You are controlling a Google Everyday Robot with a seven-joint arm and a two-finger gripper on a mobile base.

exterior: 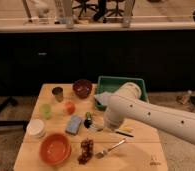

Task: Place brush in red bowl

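The brush (122,132) has its dark head toward the left near a blue sponge and its dark handle section pointing right. My gripper (102,126) is at the end of the white arm, at the middle of the brush. The wrist covers the fingers and the brush's whitish handle, so I cannot tell whether the brush is gripped. The red bowl (55,148) stands at the table's front left, a short way left of and nearer than the gripper, with nothing in it.
A fork (111,148) and a dark reddish cluster (85,150) lie by the front edge. Blue sponge (74,125), white bowl (36,128), green cup (45,110), orange item (69,107), metal cup (57,93), maroon bowl (82,88) and green tray (133,83) fill the rest.
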